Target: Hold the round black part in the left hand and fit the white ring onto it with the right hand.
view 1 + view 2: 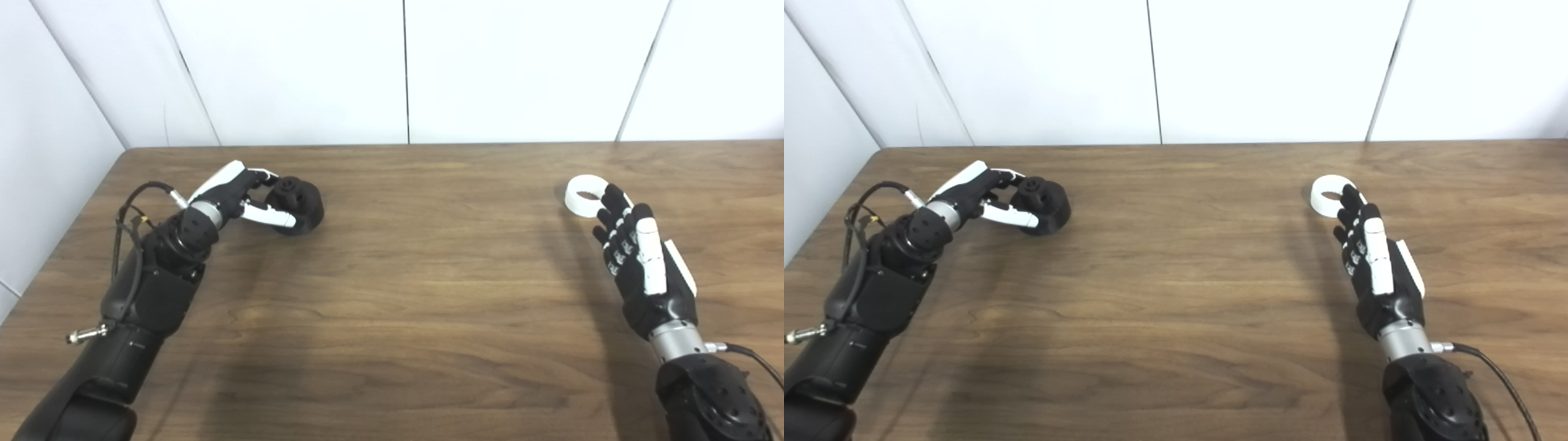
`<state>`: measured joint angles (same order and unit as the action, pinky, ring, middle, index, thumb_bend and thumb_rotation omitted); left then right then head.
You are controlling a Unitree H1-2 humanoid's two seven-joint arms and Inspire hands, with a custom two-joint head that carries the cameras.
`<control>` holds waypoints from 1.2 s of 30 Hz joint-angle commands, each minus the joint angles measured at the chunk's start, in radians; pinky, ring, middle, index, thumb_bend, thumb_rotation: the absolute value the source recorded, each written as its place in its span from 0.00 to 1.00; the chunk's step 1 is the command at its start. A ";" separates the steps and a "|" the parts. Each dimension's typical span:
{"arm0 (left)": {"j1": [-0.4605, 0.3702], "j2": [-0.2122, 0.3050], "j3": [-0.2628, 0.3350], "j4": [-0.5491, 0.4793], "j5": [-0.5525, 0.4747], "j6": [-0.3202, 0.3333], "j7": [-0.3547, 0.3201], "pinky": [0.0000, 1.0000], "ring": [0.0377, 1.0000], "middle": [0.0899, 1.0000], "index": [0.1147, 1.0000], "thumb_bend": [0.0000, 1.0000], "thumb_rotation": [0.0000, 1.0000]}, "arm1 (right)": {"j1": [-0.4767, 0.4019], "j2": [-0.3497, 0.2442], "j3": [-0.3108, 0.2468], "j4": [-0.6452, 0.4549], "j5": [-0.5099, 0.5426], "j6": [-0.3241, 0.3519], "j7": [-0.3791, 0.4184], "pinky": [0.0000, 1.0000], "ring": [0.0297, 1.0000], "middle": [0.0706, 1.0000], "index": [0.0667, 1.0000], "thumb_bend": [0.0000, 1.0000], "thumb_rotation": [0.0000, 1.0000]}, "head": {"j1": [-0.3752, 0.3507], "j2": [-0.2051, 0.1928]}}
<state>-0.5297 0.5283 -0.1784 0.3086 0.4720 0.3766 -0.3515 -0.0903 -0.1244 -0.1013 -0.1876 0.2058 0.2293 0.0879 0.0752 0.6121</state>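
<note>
The round black part (300, 201) rests on the wooden table (404, 275) at the far left. My left hand (236, 196) wraps around it, thumb (269, 215) across its near side and fingers (262, 176) against its far side. The part also shows in the right eye view (1046, 202). The white ring (585, 195) lies flat on the table at the far right. My right hand (640, 263) is open with its fingers stretched out, and its fingertips (611, 199) are well above the table, not touching the ring. It holds nothing.
White wall panels (404, 67) stand right behind the table's far edge and along its left side. Cables (131, 208) loop off my left wrist, and one cable (756, 361) leaves my right wrist.
</note>
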 commanded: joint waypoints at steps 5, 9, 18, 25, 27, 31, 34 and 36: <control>-0.014 0.015 0.014 -0.048 -0.004 -0.053 0.052 0.82 0.90 0.85 0.75 0.94 0.31 | -0.033 -0.011 -0.001 -0.031 -0.006 -0.008 0.003 1.00 1.00 0.99 0.96 0.52 1.00 | 0.001 0.001; -0.006 0.010 0.007 -0.059 0.000 -0.064 0.060 0.82 0.91 0.86 0.75 0.93 0.28 | -0.036 -0.015 -0.003 -0.029 -0.005 -0.006 0.006 1.00 1.00 0.98 0.96 0.52 1.00 | 0.000 0.002; 0.003 0.001 -0.003 -0.063 0.005 -0.063 0.064 0.85 0.95 0.90 0.77 0.95 0.30 | -0.034 -0.016 -0.008 -0.034 -0.005 -0.004 0.001 1.00 1.00 0.98 0.96 0.53 1.00 | -0.001 -0.001; 0.012 -0.001 -0.013 -0.078 0.014 -0.067 0.069 0.85 0.97 0.92 0.77 0.94 0.31 | -0.034 -0.019 -0.010 -0.037 0.001 0.003 0.005 1.00 1.00 0.99 0.96 0.54 1.00 | -0.003 -0.001; 0.018 -0.003 -0.018 -0.087 0.017 -0.066 0.069 0.85 0.97 0.92 0.77 0.93 0.30 | -0.033 -0.018 -0.009 -0.041 0.000 0.006 0.003 1.00 1.00 0.99 0.96 0.54 1.00 | -0.003 -0.001; 0.027 -0.006 -0.027 -0.098 0.021 -0.070 0.073 0.85 0.96 0.91 0.76 0.92 0.30 | -0.031 -0.022 -0.006 -0.046 -0.005 0.011 0.004 1.00 1.00 0.99 0.96 0.54 1.00 | -0.003 -0.001; 0.037 -0.016 -0.028 -0.113 0.022 -0.066 0.080 0.85 0.96 0.90 0.76 0.92 0.31 | -0.033 -0.022 -0.008 -0.047 -0.003 0.013 0.003 1.00 1.00 0.99 0.96 0.54 1.00 | -0.008 0.001; 0.042 -0.022 -0.032 -0.121 0.027 -0.063 0.084 0.85 0.96 0.90 0.75 0.92 0.31 | -0.034 -0.021 -0.008 -0.047 -0.001 0.012 0.002 1.00 1.00 0.98 0.96 0.54 1.00 | -0.010 0.001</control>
<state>-0.4630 0.5065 -0.2124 0.2263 0.4956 0.3345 -0.2862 -0.0906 -0.1410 -0.1042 -0.1995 0.1970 0.2584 0.0867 0.0644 0.6121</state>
